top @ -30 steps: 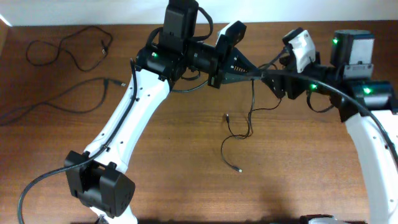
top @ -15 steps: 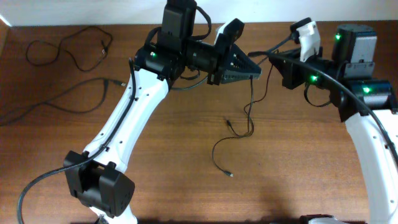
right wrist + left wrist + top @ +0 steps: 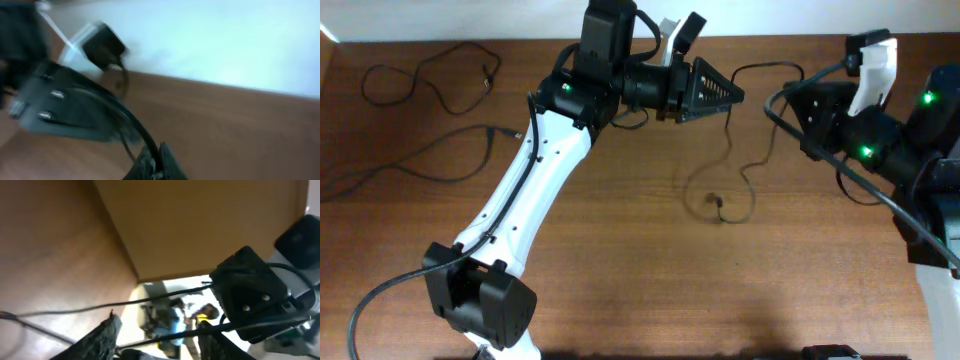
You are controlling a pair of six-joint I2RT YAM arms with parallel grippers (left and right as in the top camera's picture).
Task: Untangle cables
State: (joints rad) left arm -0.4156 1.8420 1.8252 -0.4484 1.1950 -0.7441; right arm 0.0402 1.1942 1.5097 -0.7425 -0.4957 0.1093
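We look down on the brown table (image 3: 620,280). Top centre, our left gripper (image 3: 720,93) stands released. Upper right, our right gripper (image 3: 795,100) is clenched on one cable (image 3: 729,140) dangling mid-frame. The two other cables (image 3: 440,97) lie upper left.

smooth brown wood table (image 3: 620,250), matt black cables (image 3: 728,140).

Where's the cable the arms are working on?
Overhead view, centre-right: the cable droops between the left tool and the right tool, looping down toward the table.
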